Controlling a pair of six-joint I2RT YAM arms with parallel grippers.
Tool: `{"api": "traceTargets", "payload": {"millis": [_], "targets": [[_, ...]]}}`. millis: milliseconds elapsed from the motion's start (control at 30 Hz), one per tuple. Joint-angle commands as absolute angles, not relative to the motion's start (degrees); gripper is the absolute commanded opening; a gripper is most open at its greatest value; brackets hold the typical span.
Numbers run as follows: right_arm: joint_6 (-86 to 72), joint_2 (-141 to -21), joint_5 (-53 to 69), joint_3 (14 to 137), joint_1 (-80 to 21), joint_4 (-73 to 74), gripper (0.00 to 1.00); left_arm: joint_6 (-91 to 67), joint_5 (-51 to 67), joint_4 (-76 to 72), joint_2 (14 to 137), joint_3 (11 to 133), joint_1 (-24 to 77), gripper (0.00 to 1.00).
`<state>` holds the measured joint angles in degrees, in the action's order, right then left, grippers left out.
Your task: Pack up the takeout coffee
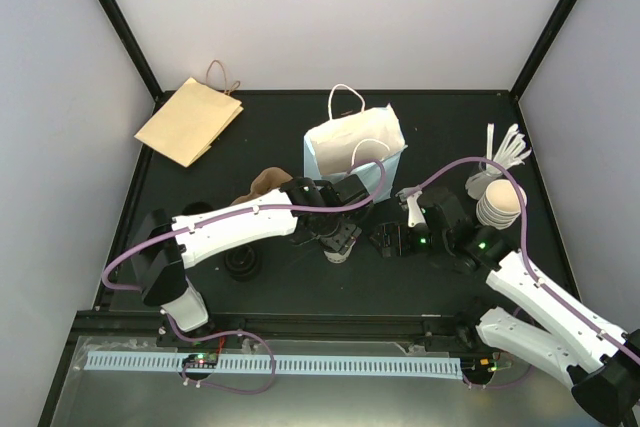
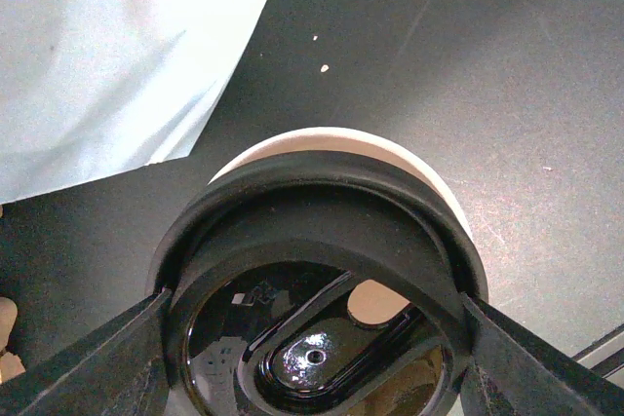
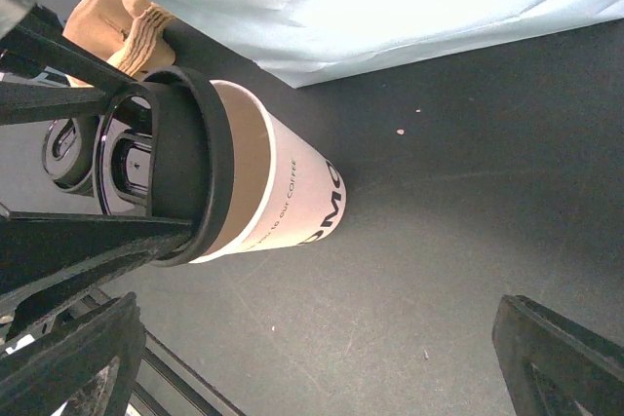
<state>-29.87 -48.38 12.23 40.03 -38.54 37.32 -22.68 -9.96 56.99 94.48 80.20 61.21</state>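
Note:
The takeout coffee [image 3: 283, 192], a white paper cup with a black lid [image 2: 312, 241] held just above its open mouth, stands upright on the dark table just in front of the white paper bag [image 1: 355, 152]. My left gripper [image 2: 314, 311] comes down over it, and its fingers [image 3: 88, 241] press on opposite sides of the lid rim, so it is shut on the lid. In the top view this gripper [image 1: 340, 239] covers most of the cup. My right gripper [image 3: 322, 367] is open and holds nothing. It hangs low to the cup's right [image 1: 395, 225], apart from it.
A flat brown bag [image 1: 190, 119] lies at the back left. A crumpled brown paper piece [image 1: 262, 187] sits left of the white bag. Loose black lids [image 1: 243, 262] lie near the left arm. A stack of lidless white cups [image 1: 500, 202] lies at the right.

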Motion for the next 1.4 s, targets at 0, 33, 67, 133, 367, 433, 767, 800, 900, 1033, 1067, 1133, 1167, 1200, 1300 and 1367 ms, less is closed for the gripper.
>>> {"api": "traceTargets", "payload": {"millis": [0,33,67,133,367,433,767,800,900,1033,1067,1133,1167,1200,1300,1367], "targets": [[-29.54,-48.11,12.94,39.73,-38.41,36.61,1.00,-21.98,-9.98,56.11,94.35,82.38,61.44,0.74],[-29.47,-48.12,12.90,39.73,-38.39,36.59,1.00,-21.91,-9.74,55.71,94.31,82.20,61.44,0.75],[-29.50,-48.13,12.86,39.65,-38.39,36.58,1.00,-21.70,-9.61,55.39,94.24,82.09,61.44,0.75],[-29.46,-48.16,12.91,39.56,-38.34,36.54,1.00,-21.29,-9.58,54.96,94.30,81.96,61.44,0.75],[-29.80,-48.56,13.45,38.96,-38.40,35.58,1.00,-20.30,-9.32,53.37,93.88,81.34,61.44,0.75],[-29.89,-48.52,13.51,39.00,-38.38,35.42,1.00,-19.69,-9.28,52.70,93.91,80.80,61.44,0.75],[-29.90,-48.34,13.01,39.07,-38.41,35.80,1.00,-20.54,-9.03,55.06,96.78,80.98,61.44,0.76],[-29.96,-48.34,13.01,39.03,-38.38,35.76,1.00,-20.56,-8.98,55.17,97.03,80.98,61.44,0.76],[-29.97,-48.43,13.01,38.81,-38.41,35.53,1.00,-20.91,-9.42,55.31,97.62,80.93,61.44,0.76],[-30.60,-48.36,13.33,38.02,-38.41,34.56,1.00,-20.97,-9.71,54.86,98.09,80.77,61.28,0.76],[-30.94,-48.36,13.70,37.67,-38.34,33.95,1.00,-21.00,-9.38,54.80,98.35,80.69,61.14,0.76],[-31.74,-48.34,14.37,36.81,-38.33,32.68,1.00,-21.09,-8.18,54.93,99.15,80.66,60.75,0.76],[-32.17,-48.34,14.72,36.29,-38.41,31.90,1.00,-21.17,-7.65,55.07,99.45,80.66,60.54,0.76],[-32.57,-48.34,15.12,35.75,-38.39,31.15,1.00,-21.11,-7.12,55.29,99.67,80.64,60.36,0.76],[-34.07,-48.34,15.94,34.43,-38.37,28.69,1.00,-20.87,-6.50,56.46,100.59,80.88,60.16,0.76],[-35.42,-48.55,16.20,33.48,-38.40,26.87,0.98,-21.04,-6.42,57.24,101.22,81.15,59.89,0.76]]}}
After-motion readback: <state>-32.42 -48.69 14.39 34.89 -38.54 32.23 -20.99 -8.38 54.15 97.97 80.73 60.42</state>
